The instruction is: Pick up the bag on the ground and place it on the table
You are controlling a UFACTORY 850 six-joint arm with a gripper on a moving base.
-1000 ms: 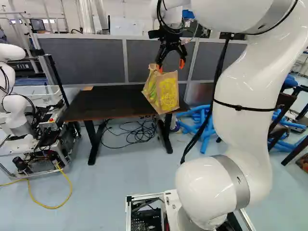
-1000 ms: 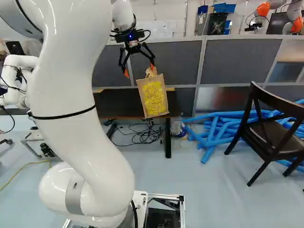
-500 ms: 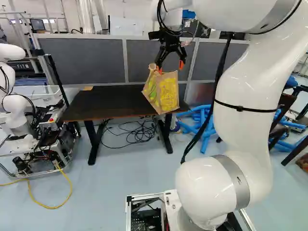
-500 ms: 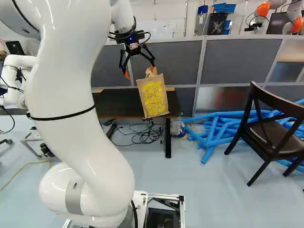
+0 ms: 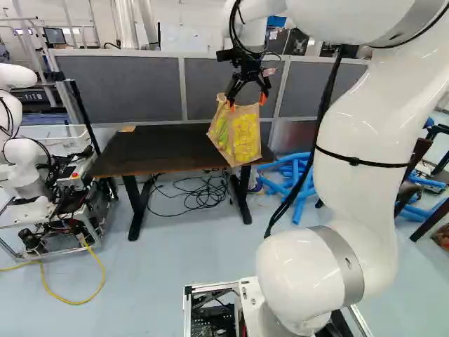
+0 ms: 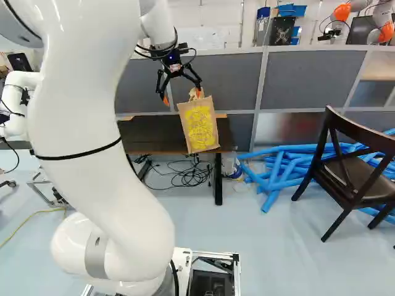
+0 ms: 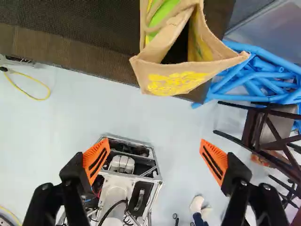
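My gripper (image 5: 247,102) near the top of the tan bag (image 5: 244,137), its two fingers spread wide apart, the bag tilted slightly, seemingly resting at the table's (image 5: 154,151) near edge, by the right corner.

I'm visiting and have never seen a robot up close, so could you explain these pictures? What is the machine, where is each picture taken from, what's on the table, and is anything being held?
The machine is a big, jointed white robot arm on a moving base. Its hand is a black two-fingered gripper with orange pads.

Two pictures come from cameras on the base, behind the arm, one to its left and one to its right. The third comes from the arm's wrist, looking along the gripper.

A tan, open-topped bag with yellow print, perhaps paper or cloth, seems to rest at the front edge of the long dark table with black legs.

Nothing is held: the fingers stand wide apart, with the bag ahead of them.
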